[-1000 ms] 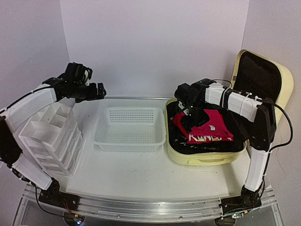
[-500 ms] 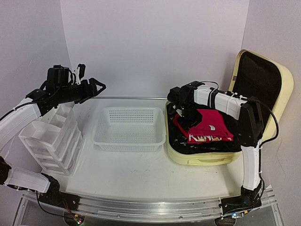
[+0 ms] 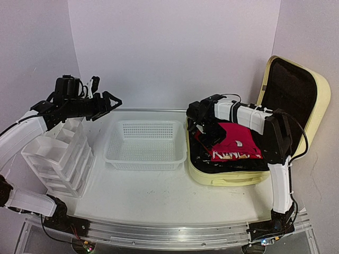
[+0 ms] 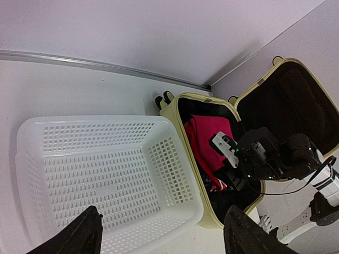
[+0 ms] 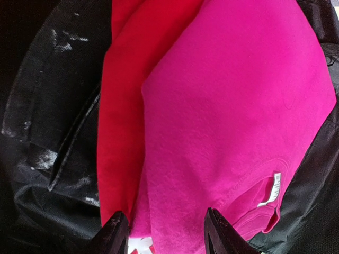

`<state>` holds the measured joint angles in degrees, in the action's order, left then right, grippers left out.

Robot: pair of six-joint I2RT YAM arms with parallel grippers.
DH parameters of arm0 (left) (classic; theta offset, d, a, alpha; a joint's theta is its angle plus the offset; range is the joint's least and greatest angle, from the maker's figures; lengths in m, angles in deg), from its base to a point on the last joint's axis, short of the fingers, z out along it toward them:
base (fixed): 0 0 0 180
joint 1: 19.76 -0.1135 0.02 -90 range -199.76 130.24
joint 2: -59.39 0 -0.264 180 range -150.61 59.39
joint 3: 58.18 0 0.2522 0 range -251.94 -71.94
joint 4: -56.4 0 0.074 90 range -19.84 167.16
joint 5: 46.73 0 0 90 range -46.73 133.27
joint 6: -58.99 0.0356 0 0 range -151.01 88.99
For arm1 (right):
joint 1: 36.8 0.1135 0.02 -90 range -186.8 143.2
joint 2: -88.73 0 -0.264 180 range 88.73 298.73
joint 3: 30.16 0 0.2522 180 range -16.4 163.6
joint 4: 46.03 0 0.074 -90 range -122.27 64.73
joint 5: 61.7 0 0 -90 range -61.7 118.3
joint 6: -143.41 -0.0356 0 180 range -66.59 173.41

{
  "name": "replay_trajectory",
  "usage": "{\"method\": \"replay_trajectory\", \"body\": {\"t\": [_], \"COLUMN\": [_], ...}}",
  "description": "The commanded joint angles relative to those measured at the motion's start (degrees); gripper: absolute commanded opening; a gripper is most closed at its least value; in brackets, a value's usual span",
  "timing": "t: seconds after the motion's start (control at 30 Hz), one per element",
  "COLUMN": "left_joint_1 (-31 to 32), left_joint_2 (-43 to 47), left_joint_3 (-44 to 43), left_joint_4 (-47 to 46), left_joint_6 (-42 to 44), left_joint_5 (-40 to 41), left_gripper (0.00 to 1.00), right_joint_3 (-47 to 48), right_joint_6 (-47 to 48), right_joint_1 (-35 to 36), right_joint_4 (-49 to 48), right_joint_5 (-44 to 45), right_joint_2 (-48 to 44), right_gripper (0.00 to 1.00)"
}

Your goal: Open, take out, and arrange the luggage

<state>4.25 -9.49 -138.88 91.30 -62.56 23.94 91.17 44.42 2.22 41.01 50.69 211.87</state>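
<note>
pale-yellow luggage [image 3: 228,177]; open, black-lined

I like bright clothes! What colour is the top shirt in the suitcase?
The top shirt is bright pink, over a red one. See right wrist view.

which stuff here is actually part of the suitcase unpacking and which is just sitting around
Part of the job: luggage, lid up; folded pink and red clothes inside it; right gripper down at the clothes.
Just sitting there: white mesh basket; white drawer unit; left gripper, open in the air.
</note>
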Motion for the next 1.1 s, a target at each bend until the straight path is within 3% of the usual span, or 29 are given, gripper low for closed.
{"method": "replay_trajectory", "body": {"t": [0.0,0.13,0.57,0.83,1.07], "left_joint_1": [0.2,0.2,1.6,2.9,3.5], "left_joint_2": [0.1,-0.4,-2.1,-2.5,-3.1], "left_joint_3": [-0.1,-0.4,-1.8,-3.4,-3.9], "left_joint_4": [0.5,0.9,2.2,3.4,3.6], "left_joint_6": [0.1,-0.2,-1.5,-1.4,-2.8], "left_joint_5": [-1.2,-1.9,-2.9,-2.1,-2.5], "left_gripper": [0.79,0.79,0.78,0.77,0.78], "right_joint_3": [2.0,1.6,0.0,-1.5,-2.6], "right_joint_6": [-0.4,-0.5,-0.7,-0.9,-0.9], "right_joint_1": [0.2,0.2,0.1,-0.1,-0.6], "right_joint_4": [0.3,0.3,-1.3,-2.1,-3.4], "right_joint_5": [2.7,3.4,4.5,4.8,3.6], "right_joint_2": [0.9,1.2,0.8,1.0,1.5], "right_gripper": [0.49,0.47,0.25,0.40,0.39]}}
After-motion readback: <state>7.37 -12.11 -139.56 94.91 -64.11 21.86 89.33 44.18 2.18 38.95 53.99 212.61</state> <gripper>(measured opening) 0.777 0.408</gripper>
